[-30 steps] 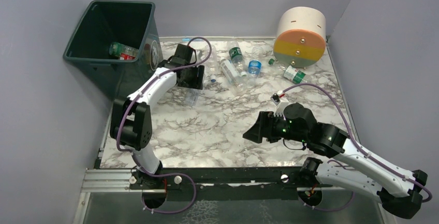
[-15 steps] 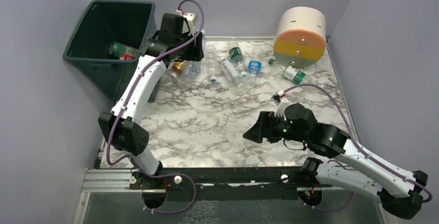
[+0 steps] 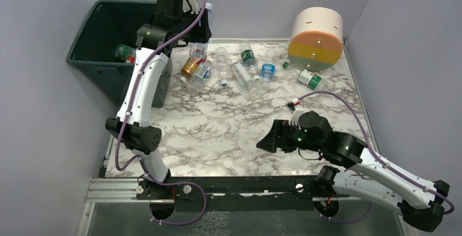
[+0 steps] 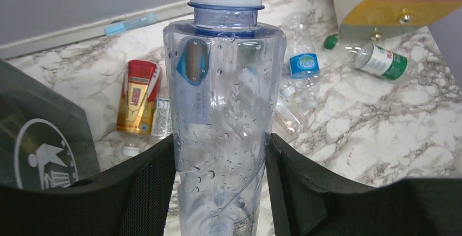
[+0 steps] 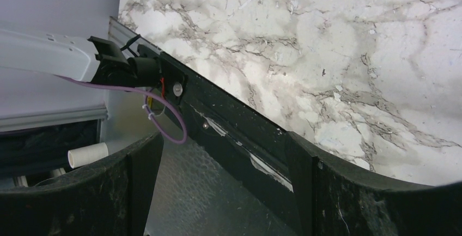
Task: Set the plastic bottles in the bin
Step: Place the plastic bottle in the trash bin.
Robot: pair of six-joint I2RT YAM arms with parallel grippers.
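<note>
My left gripper (image 4: pixel 220 151) is shut on a clear plastic bottle (image 4: pixel 223 83) with a white cap, its black pads pressing both sides. In the top view that gripper (image 3: pixel 196 26) is raised high beside the right rim of the dark green bin (image 3: pixel 95 34). One bottle (image 3: pixel 126 53) lies inside the bin. Several bottles lie on the marble at the back: an amber one (image 3: pixel 190 66), a clear one (image 3: pixel 222 64), a green-labelled one (image 3: pixel 248 57) and a blue-labelled one (image 3: pixel 267 70). My right gripper (image 3: pixel 271 138) is open and holds nothing.
A big cream, orange and yellow cylinder (image 3: pixel 316 38) stands at the back right, with a green-labelled bottle (image 3: pixel 310 78) at its foot. Purple walls close in the sides. The right wrist view looks past the open fingers (image 5: pixel 136 181) at the table's black front rail (image 5: pixel 229 132).
The left arm has lifted the clear bottle off the table, up and back toward the bin's rim, uncovering the amber bottle. The right arm has stayed still.
</note>
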